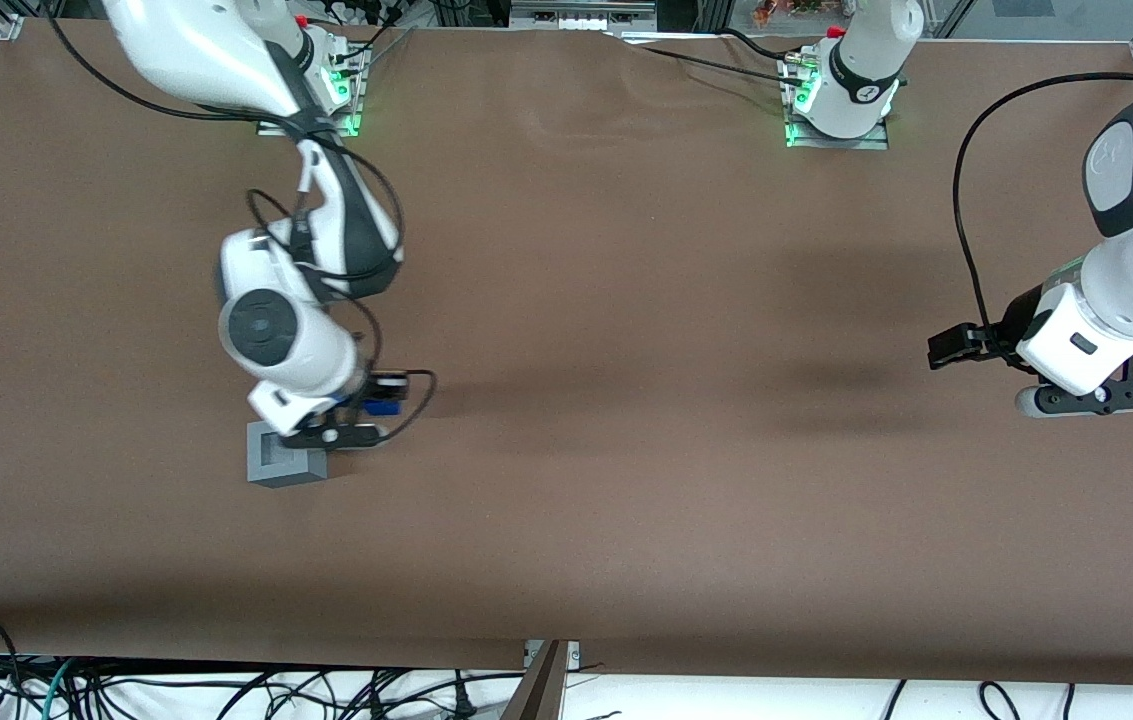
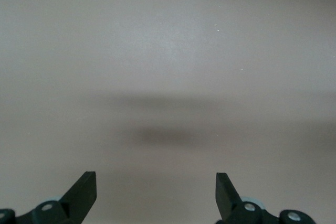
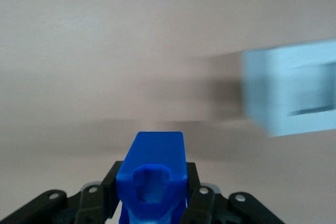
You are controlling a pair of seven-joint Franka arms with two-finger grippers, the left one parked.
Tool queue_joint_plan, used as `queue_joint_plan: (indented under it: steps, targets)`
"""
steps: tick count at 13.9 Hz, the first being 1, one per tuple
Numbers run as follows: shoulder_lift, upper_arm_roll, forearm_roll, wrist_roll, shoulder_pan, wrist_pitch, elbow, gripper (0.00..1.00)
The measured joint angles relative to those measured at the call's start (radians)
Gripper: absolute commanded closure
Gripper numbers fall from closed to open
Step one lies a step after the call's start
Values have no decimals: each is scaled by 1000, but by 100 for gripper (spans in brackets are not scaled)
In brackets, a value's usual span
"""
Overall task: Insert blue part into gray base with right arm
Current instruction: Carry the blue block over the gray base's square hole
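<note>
Bench [image 1: 626,300] carries the right arm [image 1: 276,330] toward the working arm's end. Gray base [image 1: 278,457] sits on the bench, nearer the front edge. Gripper [image 3: 155,203] hangs just beside the base, jaws clamped on the blue part [image 3: 156,174], held off the surface.

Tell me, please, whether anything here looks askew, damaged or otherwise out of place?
Nothing stands out. The gripper holds the blue part in its jaws, lifted beside the gray base, which sits flat and intact on the brown table, recess up.
</note>
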Motion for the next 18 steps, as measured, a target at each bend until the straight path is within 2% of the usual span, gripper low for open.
queue_joint_plan:
  steps: [3, 6, 18]
  targets:
    - [-9, -19, 1, -175, -101, -45, 31, 76]
    - [-1, -17, 2, -242, -158, -46, 37, 76]
    - [126, -15, 22, -274, -180, -41, 166, 76]
